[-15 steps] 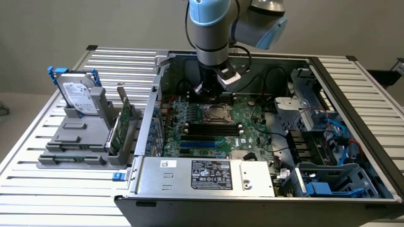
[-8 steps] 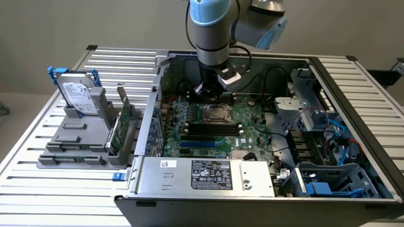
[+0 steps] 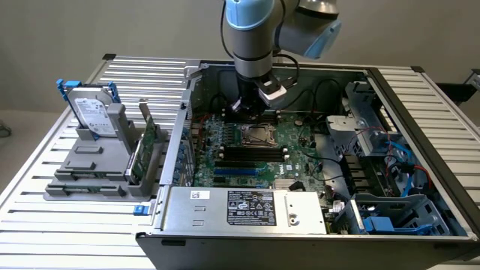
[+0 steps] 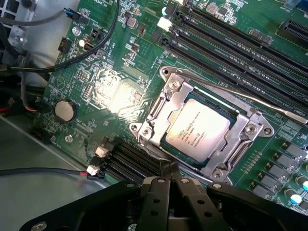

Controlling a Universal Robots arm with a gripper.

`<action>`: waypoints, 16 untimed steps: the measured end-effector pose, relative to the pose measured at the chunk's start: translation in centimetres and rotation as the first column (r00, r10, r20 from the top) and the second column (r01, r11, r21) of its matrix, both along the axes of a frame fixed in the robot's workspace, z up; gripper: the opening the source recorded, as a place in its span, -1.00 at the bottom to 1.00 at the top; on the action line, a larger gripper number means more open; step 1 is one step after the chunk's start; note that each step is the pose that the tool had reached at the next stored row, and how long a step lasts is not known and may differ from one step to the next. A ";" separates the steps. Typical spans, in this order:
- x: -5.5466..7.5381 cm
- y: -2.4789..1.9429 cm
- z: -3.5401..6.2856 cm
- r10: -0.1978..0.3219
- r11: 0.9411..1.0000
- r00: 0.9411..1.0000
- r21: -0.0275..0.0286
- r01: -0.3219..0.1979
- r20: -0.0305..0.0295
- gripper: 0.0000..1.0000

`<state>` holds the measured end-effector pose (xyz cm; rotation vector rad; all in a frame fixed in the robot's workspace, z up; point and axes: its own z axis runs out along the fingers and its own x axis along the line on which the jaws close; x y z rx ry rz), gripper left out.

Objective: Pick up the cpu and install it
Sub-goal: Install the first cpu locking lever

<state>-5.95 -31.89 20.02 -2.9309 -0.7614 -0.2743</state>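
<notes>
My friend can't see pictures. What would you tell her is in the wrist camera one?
A square silvery cpu sits in its metal socket frame on a green motherboard. The black gripper, shut and holding nothing, is right beside the socket. Long black memory slots and a round coin battery are on the board too.

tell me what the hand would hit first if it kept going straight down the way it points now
Probably the cpu seated in the socket frame. The shut hand points down at the motherboard; depth is unclear.
</notes>
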 end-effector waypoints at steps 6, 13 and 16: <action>-0.1 -0.01 1.11 0.000 1.000 1.000 0.000 0.000 -0.005 -0.79; -0.5 -0.01 1.33 0.000 1.000 0.999 0.000 0.000 -0.050 -0.79; -0.6 -0.02 1.33 0.000 1.000 0.997 0.000 0.000 -0.072 -0.79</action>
